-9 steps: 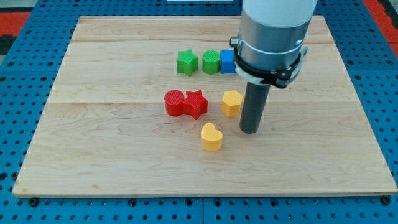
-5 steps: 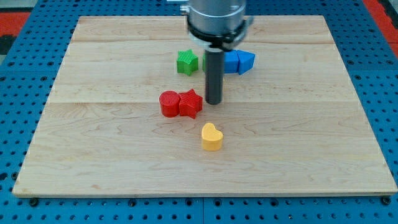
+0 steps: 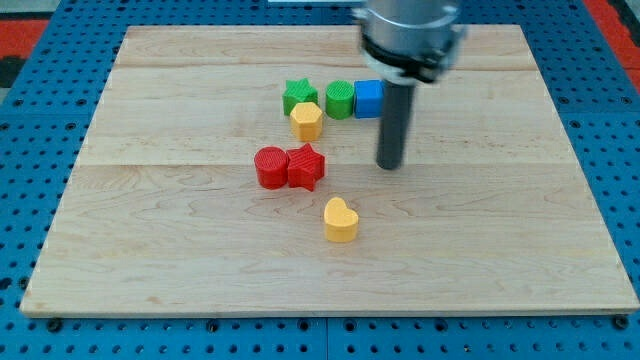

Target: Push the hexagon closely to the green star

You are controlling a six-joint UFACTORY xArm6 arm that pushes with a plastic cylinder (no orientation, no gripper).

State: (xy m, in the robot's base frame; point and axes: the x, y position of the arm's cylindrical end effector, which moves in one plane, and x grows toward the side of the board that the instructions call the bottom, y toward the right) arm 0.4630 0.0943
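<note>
One shove has carried the yellow hexagon (image 3: 306,121) up from beside the red star (image 3: 307,166) to touch the green star (image 3: 298,95), at its lower edge. My tip (image 3: 389,165) has since swung off to the view's right, well clear; it has no hand. Task looks done.

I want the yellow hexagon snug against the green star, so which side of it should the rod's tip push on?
Press the yellow hexagon's lower face, the side away from the green star, coming from the view's bottom. It already sits just below the star. My tip stands off to the view's right, and the red star lies below.
</note>
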